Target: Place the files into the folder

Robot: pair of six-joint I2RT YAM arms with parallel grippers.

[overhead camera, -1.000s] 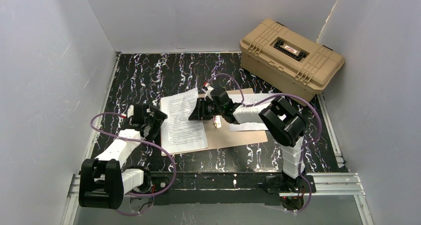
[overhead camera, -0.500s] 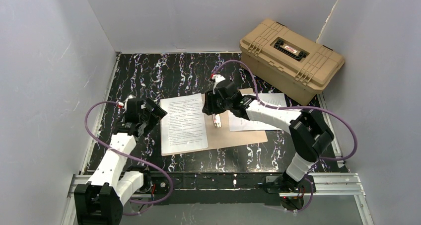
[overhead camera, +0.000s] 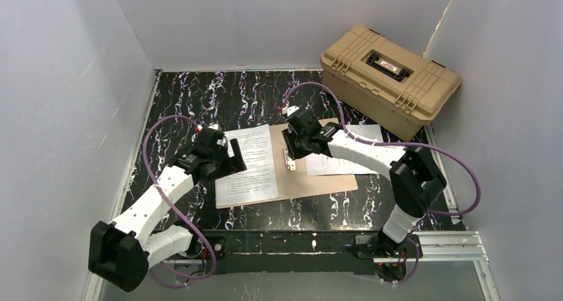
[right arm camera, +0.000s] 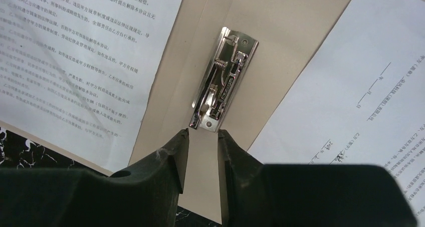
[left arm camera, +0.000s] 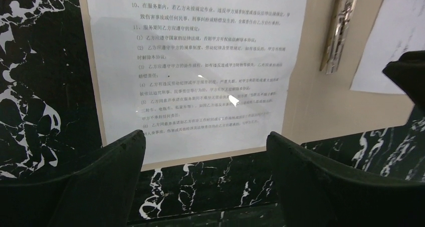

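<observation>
The folder (overhead camera: 319, 181) lies open and flat on the black marbled table (overhead camera: 199, 95), roughly central. The left sheet (left arm camera: 200, 61) rests flat on the folder's left half. The right sheet (right arm camera: 361, 86) lies on the right half, overhanging the folder's right edge. The metal clip (right arm camera: 223, 81) sits at the spine between the sheets.

The left gripper (left arm camera: 205, 142) is at the left sheet's near-left edge, jaws spread wide and grasping nothing. The right gripper (right arm camera: 203, 134) is just near of the clip, above bare folder between the two sheets, fingers drawn almost together on nothing. A tan latched case (overhead camera: 390, 75) stands at far right.
</observation>
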